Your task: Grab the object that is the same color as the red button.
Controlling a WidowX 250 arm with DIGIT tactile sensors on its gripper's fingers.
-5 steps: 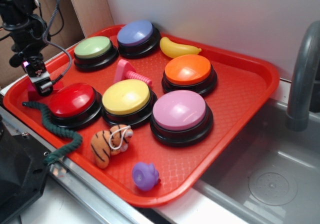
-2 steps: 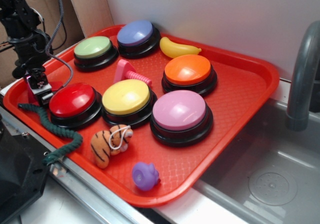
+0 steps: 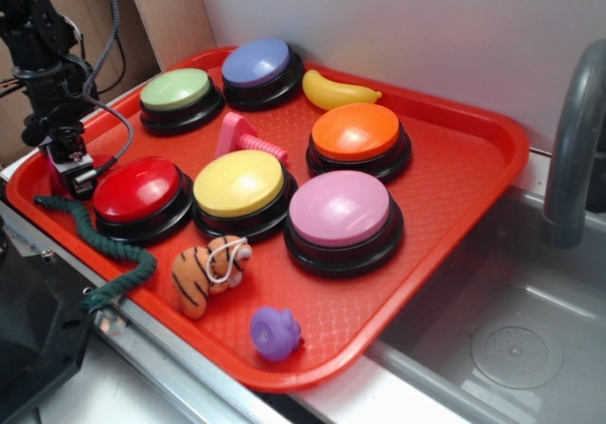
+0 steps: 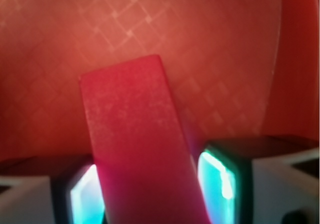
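Claw (image 4: 150, 194) shifted left — lower | pinching red block (image 4: 137, 139) | long axis runs away from fingers

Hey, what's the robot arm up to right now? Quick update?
Gripper down at the tray's left edge, fingers either side of the red block. Firm grip unclear. Red button right beside it; nothing blocking.

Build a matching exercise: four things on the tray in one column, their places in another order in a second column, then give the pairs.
Things:
1. banana
2. purple toy
3. pink peg toy
4. red block

Places:
A. near front edge of the tray
B. between the end effector fingers
C. behind the orange button
D. between green button and yellow button

Pairs: 1-C, 2-A, 3-D, 4-B
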